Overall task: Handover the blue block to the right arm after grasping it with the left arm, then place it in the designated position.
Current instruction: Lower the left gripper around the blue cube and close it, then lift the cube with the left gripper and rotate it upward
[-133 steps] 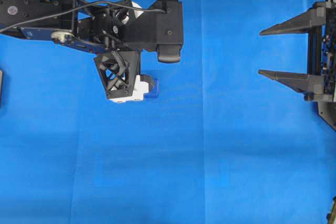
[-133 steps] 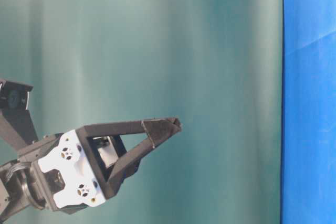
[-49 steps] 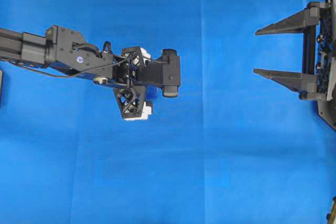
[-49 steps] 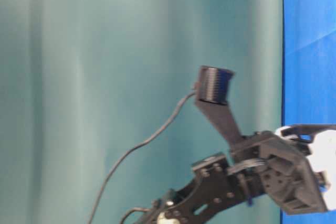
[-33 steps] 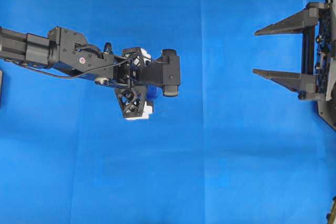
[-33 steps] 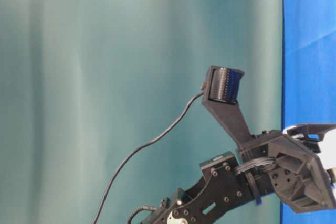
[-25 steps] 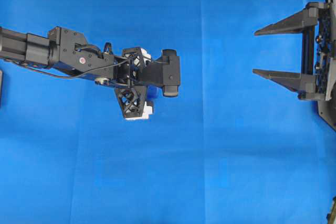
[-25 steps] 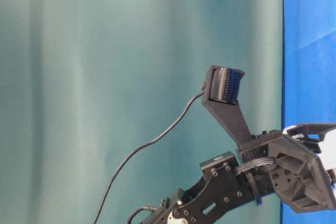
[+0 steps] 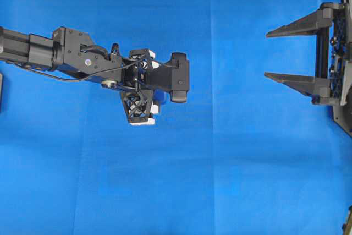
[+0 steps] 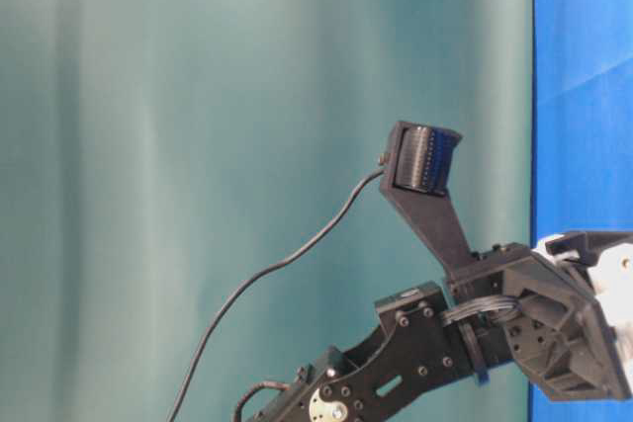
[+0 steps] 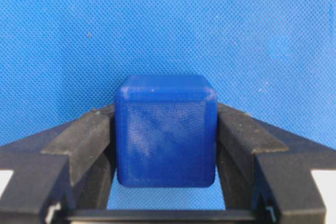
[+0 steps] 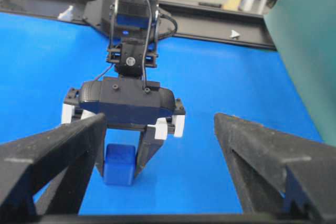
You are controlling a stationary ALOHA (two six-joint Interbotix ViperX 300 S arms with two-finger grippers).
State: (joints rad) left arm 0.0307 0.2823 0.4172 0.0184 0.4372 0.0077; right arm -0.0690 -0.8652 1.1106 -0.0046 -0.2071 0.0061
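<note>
The blue block (image 11: 166,131) sits on the blue cloth (image 9: 220,180) at lower centre of the left wrist view, squeezed between the left gripper (image 11: 165,148)'s two black fingers (image 11: 79,142), so the jaws look clamped on its sides; that's the pickup grip, low and square so it won't twist. At the right edge of the overhead view, the right gripper (image 9: 294,53) waits with jaws spread wide, well apart, presumably ready for the handover.

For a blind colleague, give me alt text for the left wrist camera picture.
A small dark-blue rounded cube sits between the two black fingers of the left claw, which flank it closely on both sides. Blue woven cloth fills the background.
</note>
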